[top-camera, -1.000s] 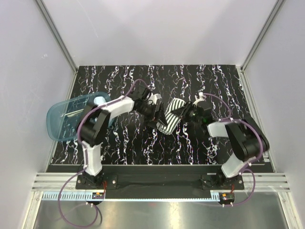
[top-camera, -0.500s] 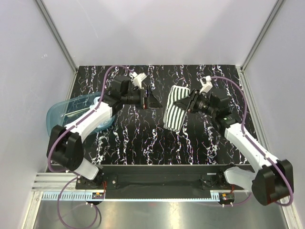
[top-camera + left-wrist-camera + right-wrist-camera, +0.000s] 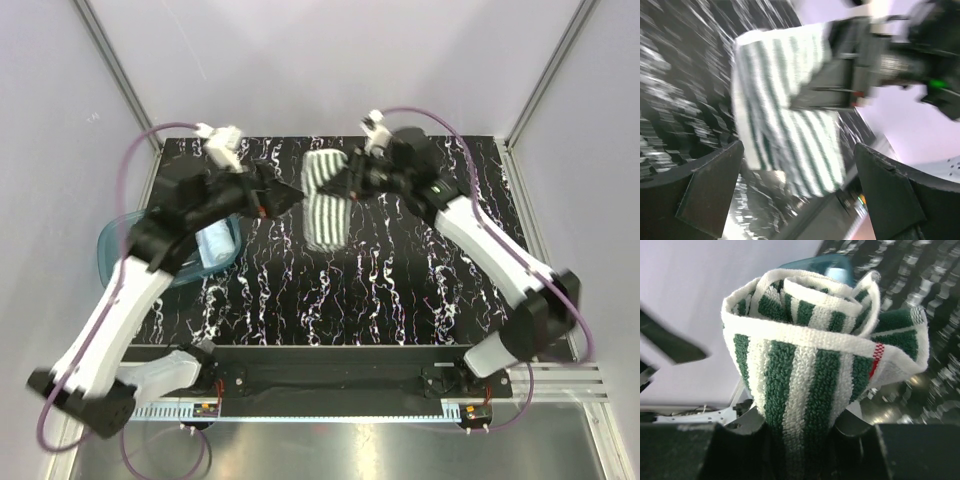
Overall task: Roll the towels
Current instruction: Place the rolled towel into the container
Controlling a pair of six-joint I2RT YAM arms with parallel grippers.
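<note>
In the upper middle of the top view, the right pincer [image 3: 343, 186] pinches the striped towel [image 3: 325, 203] near its middle. The cloth extends on both sides of the grip, over the black marbled worktop [image 3: 400, 290]. Right wrist view: the towel [image 3: 815, 365] is dark green and white, loosely rolled up between the fingers, with a small red mark at one edge. The left pincer [image 3: 288, 199] sits just left of the towel, jaws spread wide, holding nothing. Left wrist view: both fingers [image 3: 710, 190] frame the hanging towel [image 3: 780, 100], apart from it. Left of frame, the light blue towel [image 3: 213, 243] lies inside the translucent blue tub [image 3: 120, 250].
</note>
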